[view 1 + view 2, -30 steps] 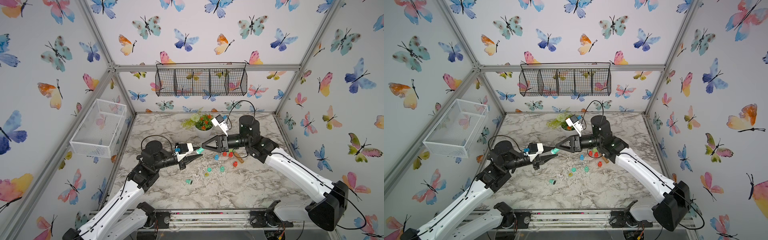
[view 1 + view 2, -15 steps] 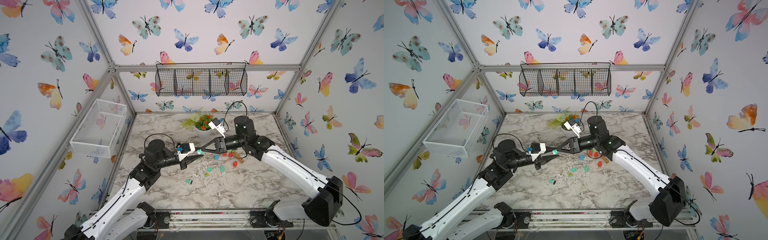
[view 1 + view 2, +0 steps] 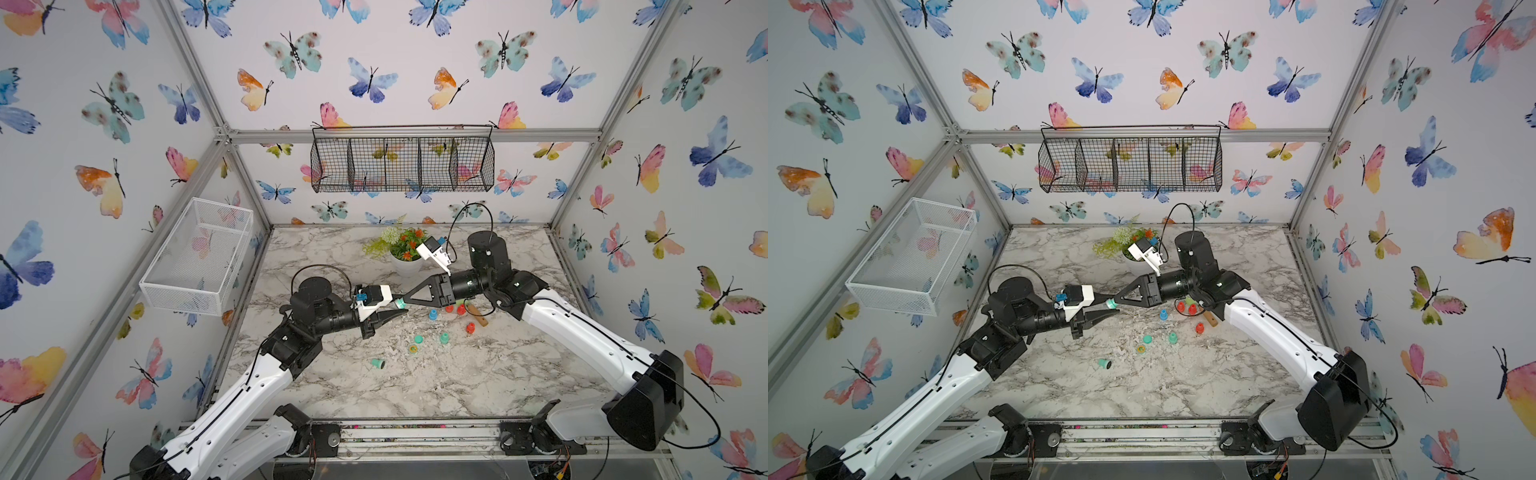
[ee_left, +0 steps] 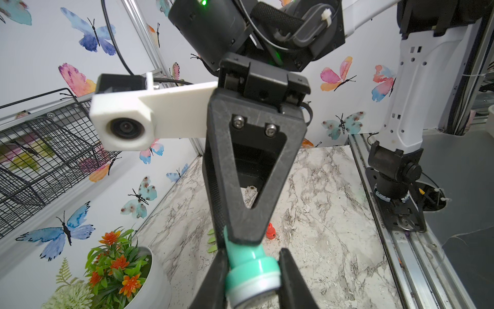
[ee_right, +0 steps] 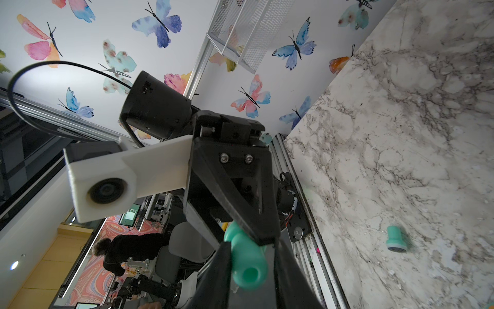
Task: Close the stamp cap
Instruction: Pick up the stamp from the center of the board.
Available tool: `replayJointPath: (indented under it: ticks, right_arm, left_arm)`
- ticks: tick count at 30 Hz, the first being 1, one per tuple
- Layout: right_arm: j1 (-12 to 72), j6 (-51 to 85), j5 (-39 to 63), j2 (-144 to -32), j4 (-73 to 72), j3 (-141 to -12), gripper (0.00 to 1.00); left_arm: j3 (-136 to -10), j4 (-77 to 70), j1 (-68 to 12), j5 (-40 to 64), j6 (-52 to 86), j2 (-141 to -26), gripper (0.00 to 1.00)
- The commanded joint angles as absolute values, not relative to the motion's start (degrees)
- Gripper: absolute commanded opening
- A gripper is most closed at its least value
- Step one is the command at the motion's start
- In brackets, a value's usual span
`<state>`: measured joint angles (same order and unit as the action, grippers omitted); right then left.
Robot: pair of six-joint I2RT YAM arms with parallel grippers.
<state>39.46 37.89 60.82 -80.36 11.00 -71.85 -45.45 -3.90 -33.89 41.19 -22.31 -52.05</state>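
right gripper (image 3: pixel 405 299) advanced, clamping glossy teal stamp (image 4: pixel 248 267) | left gripper (image 3: pixel 394 311) grips its round base

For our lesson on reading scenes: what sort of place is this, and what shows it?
Probably a robotics lab test cell: left arm and right arm mounted at a marble-look tabletop, an aluminium frame with butterfly-papered walls around it, and a person and monitors beyond.

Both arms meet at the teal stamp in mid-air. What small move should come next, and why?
Probably a short push of the right end effector toward the left end effector along the teal stamp. The left grips its wide end and the right its handle, in mid-air. I cannot tell whether it is fully closed.
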Motion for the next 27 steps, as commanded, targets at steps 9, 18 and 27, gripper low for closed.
replayJointPath:
  ticks: [9,18,27]
  right_arm:
    - [40.08,37.79,65.02,-81.21,9.85,-71.10,0.31]
    - [40.10,37.14,65.04,-81.91,10.88,-70.75,0.32]
    - [40.08,36.56,64.42,-81.93,11.51,-71.19,0.14]
  left_arm:
    - [-47.88,-5.27,-34.98,41.10,-22.85,-53.17,0.08]
    - [-48.43,-5.27,-35.42,40.95,-22.90,-53.96,0.08]
    - [-48.38,-5.27,-35.68,39.71,-22.38,-54.19,0.13]
